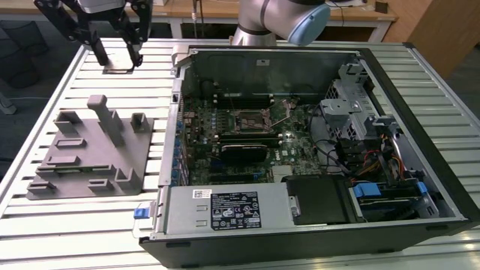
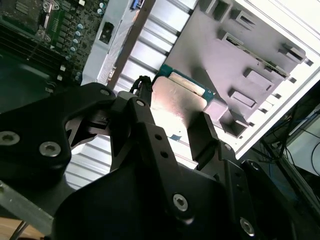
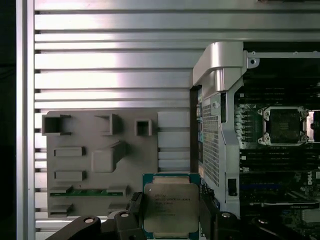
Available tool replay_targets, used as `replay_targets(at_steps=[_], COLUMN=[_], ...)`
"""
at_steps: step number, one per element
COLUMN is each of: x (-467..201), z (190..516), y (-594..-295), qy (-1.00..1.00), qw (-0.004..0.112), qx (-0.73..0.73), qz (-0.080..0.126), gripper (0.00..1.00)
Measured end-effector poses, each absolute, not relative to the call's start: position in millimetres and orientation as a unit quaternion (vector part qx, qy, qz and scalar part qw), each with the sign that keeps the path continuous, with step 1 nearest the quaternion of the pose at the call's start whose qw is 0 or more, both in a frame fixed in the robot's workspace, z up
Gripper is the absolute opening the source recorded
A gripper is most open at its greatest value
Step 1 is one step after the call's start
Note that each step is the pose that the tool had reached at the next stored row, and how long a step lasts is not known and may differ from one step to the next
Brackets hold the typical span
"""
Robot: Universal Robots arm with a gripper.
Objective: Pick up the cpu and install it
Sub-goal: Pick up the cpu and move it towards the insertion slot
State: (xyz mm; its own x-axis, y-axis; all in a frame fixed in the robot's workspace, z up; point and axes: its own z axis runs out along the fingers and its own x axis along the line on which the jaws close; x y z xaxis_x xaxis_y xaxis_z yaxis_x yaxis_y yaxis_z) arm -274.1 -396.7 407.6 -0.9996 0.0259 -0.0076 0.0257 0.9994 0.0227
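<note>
**Silvery cpu (image 3: 171, 207) held near bench (image 1: 75, 225) far edge**

Gripper (image 1: 119, 63) fingers (image 3: 137, 212) narrowed onto two opposite cpu edges, seemingly clamped. Chip is held well above the ribbed aluminium slats, beyond the grey tray (image 1: 82, 163), beside the case (image 1: 225, 253) corner. Flat square, matte metal lid, green rim.

Risk: thin edge hold on a smooth part. A slip or tilt could drop it, or seat it crooked in the socket (image 1: 251, 119).
</note>
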Motion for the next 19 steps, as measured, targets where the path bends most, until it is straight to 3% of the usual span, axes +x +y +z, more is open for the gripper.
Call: replay_targets(at_steps=[19], x=[-240.0], z=[407.4], y=[-393.8], qy=[1.0], qw=[0.004], qx=[0.013], qz=[0.011], gripper=[0.53])
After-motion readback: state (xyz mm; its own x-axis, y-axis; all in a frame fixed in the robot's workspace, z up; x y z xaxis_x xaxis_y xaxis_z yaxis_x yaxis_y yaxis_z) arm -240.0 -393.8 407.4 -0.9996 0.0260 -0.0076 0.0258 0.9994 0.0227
